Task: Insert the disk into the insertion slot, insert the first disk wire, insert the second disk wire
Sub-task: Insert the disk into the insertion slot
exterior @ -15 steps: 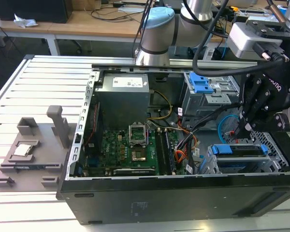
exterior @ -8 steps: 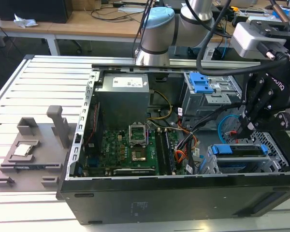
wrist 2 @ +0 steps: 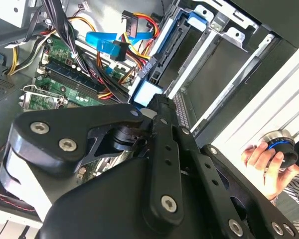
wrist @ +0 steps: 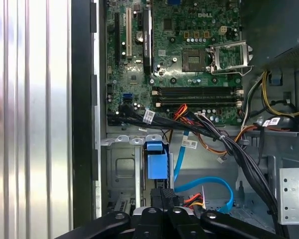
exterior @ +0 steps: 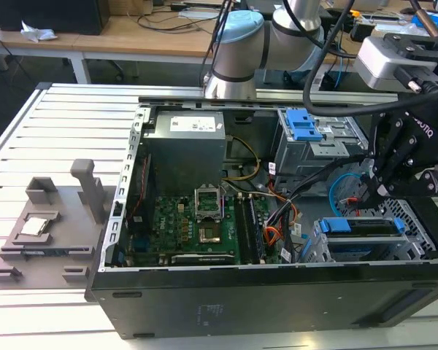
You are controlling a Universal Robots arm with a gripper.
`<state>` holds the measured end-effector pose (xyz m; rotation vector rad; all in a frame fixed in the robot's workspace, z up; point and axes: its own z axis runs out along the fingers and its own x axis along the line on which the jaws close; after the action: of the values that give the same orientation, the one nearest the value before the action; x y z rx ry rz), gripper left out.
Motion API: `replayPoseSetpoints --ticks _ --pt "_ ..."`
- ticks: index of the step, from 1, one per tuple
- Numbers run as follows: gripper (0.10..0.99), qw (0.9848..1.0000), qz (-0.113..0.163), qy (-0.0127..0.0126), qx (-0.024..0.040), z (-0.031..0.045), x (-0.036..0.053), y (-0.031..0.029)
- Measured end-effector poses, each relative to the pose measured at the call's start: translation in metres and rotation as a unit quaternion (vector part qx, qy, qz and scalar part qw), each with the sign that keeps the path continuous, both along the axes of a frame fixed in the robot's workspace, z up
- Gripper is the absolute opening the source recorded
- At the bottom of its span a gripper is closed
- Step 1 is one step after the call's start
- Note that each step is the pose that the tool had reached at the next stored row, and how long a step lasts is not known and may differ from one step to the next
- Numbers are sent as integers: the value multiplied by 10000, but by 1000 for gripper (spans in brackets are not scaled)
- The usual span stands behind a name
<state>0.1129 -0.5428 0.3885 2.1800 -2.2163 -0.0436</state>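
Note:
The disk (exterior: 361, 226) sits in its blue carrier inside the insertion slot (exterior: 317, 246), the low grey cage at the case's front right. In the first wrist view the carrier's blue end (wrist: 157, 163) faces me. My gripper (exterior: 366, 195) hangs just above the disk's inner end, its fingers together (wrist: 168, 193) right by the carrier end (wrist 2: 149, 92). Red and orange wires (wrist: 192, 199) run up to the fingertips; whether they are pinched is hidden. The second disk wire (wrist: 209, 181) loops loose beside the cage (exterior: 343, 182) and over the board (wrist 2: 102, 40).
A taller grey cage with a blue latch (exterior: 304, 125) stands behind the slot. A black cable bundle (wrist: 239, 149) crosses between motherboard (exterior: 197, 226) and cages. A person's hand (wrist 2: 264, 162) holds a round knob (wrist 2: 281, 144) outside the case. A grey fixture (exterior: 51, 226) lies on the exterior view's left.

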Motion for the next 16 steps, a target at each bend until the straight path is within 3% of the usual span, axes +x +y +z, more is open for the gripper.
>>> replayPoseSetpoints --ticks 7,16 --pt "106 10000 1 11 -1 -73 23 0" --pt "106 10000 0 13 0 -78 40 0"
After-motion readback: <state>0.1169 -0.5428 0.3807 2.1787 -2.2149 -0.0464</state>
